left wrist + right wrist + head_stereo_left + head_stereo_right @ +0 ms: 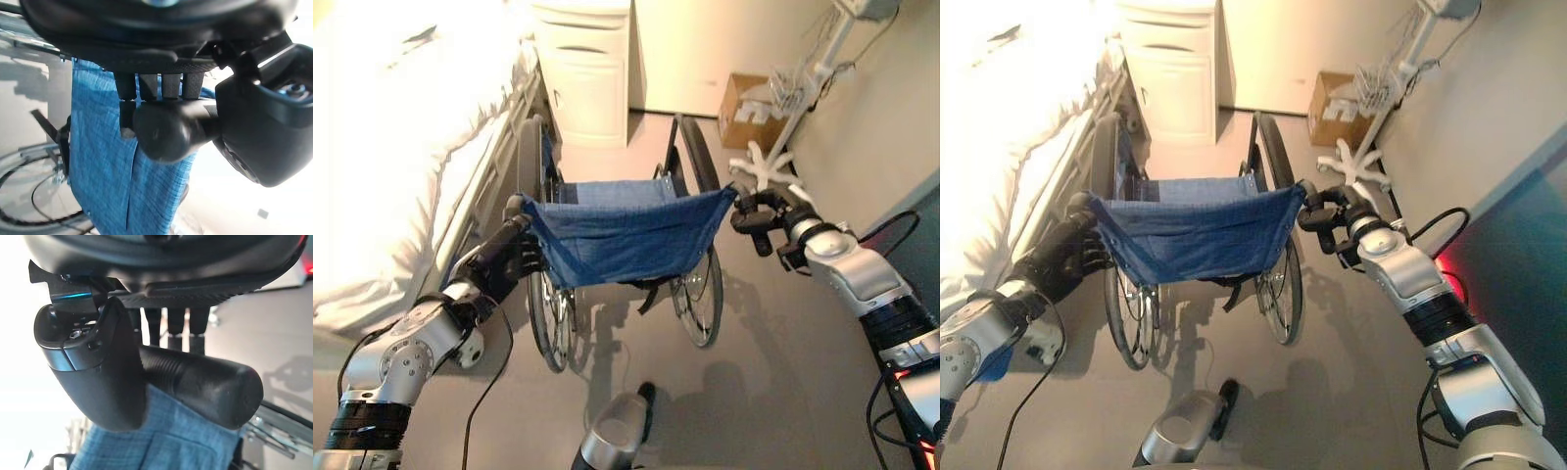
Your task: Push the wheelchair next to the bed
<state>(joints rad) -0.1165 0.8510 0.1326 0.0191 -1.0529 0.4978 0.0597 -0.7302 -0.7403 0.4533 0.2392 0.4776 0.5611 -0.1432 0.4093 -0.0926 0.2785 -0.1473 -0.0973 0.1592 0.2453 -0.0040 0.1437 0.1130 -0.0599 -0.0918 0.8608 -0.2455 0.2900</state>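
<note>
- Smooth beige-grey floor [773, 392] carries everything here
- Blue-fabric wheelchair with spoked wheels [617, 235] stands on it, just beside the white-sheeted bed [401, 137] on the robot's left
- Cream bedside cabinet [587, 73] stands beyond the wheelchair
- Brown cardboard box [744, 110] sits near the wall, beside the white star-shaped stand base [764, 166]

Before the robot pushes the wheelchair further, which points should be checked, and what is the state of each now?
1. Left hand curled round the left push handle: ok.
2. Right hand curled round the right push handle: ok.
3. Wheelchair beside the bed, not touching it: cannot tell; its left wheel is close to the bed frame.
4. Way ahead: not ok; a white cabinet stands straight ahead.
5. Right side: ok; the white wheeled stand is apart from the wheel.
</note>
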